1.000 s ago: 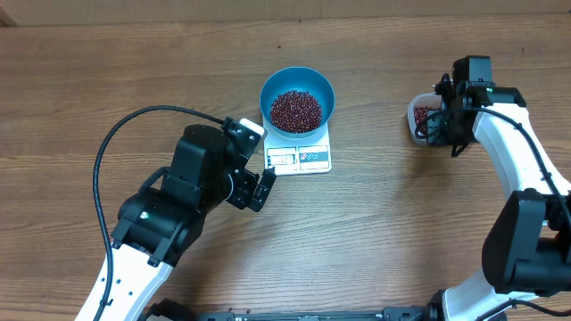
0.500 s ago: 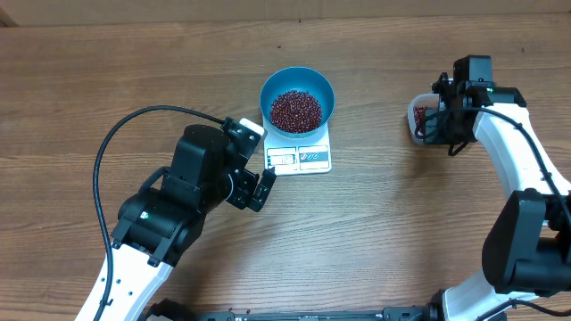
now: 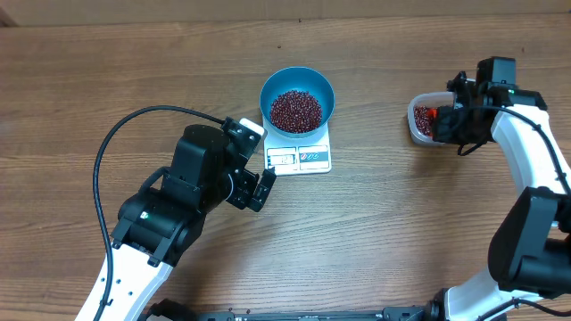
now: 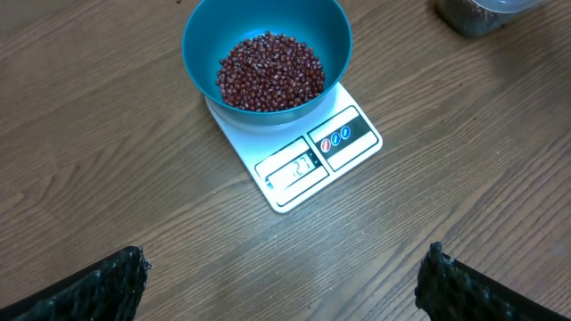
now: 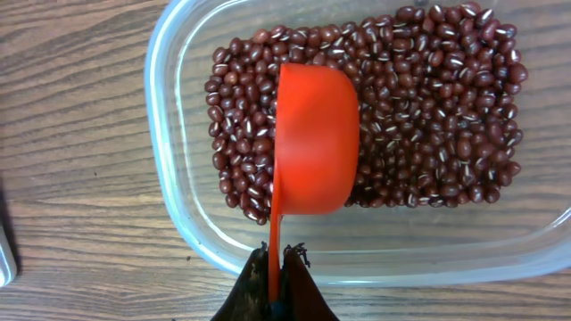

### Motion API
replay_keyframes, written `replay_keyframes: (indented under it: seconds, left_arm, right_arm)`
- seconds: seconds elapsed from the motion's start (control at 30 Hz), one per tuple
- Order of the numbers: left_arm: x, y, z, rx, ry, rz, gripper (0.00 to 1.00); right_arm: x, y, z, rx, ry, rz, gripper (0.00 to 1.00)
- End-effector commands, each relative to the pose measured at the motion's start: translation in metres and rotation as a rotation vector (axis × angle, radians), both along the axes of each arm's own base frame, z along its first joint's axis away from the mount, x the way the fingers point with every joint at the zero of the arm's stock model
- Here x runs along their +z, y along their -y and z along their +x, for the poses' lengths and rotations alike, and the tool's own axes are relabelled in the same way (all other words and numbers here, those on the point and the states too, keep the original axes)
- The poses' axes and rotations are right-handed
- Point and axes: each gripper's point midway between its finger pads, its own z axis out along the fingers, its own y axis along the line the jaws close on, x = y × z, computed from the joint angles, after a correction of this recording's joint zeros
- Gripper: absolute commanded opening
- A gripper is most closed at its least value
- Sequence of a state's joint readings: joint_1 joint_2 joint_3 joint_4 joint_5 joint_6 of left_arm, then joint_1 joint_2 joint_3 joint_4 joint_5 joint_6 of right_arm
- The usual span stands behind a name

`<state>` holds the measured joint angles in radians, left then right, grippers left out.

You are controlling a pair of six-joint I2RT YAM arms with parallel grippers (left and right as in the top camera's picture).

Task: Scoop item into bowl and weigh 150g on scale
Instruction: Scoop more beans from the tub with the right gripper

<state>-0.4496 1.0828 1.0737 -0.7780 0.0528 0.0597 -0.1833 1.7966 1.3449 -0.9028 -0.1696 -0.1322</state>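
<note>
Two arms: I have both in the overhead view. The left gripper (image 4: 284, 263) is just beside the scale and the right gripper (image 5: 277, 283) is at the tub.
Left pincer: wide open, nothing between the fingers.
Right pincer: clamped on the thin handle of the orange-red plastic measuring scoop (image 5: 314, 143). Only its wrist view shows the grip.
Scoop: its cup is over the beans in the clear rounded-rectangular plastic tub (image 5: 169, 192). The overhead view gives me just a red speck.
Beans: small dark red-brown beans (image 3: 295, 111) heaped in the round bright blue bowl (image 3: 274, 89), with more in the tub.
Bowl: sits on the small flat white rectangular scale (image 4: 281, 192), leaving the display edge uncovered.
Display: the left wrist view shows digits, but I can't read them.
</note>
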Motion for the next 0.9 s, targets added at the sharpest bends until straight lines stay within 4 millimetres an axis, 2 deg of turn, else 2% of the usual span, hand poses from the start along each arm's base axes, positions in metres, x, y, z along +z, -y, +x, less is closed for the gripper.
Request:
replay_keyframes:
  seconds: [0.0, 0.07, 0.2, 0.37, 0.67, 0.87]
  left_arm:
    - [0.007, 0.001, 0.000, -0.014, 0.023, -0.007, 1.00]
    - [0.007, 0.001, 0.000, -0.014, 0.023, -0.007, 1.00]
    - [0.007, 0.001, 0.000, -0.014, 0.023, -0.007, 1.00]
    - [0.007, 0.001, 0.000, -0.014, 0.023, -0.007, 1.00]
    - [0.007, 0.001, 0.000, -0.014, 0.022, -0.007, 1.00]
    - [0.007, 0.001, 0.000, -0.014, 0.023, -0.007, 0.99]
  right_arm:
    - [-0.011, -0.004, 0.002, 0.008, -0.016, 0.057, 0.04]
    - [-0.019, -0.009, 0.002, 0.015, -0.034, 0.093, 0.04]
    - [-0.017, -0.021, 0.003, 0.049, -0.023, 0.158, 0.04]
    - [-0.017, -0.016, 0.003, 0.034, -0.019, 0.169, 0.04]
    - [0.001, -0.014, 0.009, 0.005, 0.060, 0.368, 0.04]
    - [0.008, -0.011, 0.010, -0.009, 0.086, 0.434, 0.04]
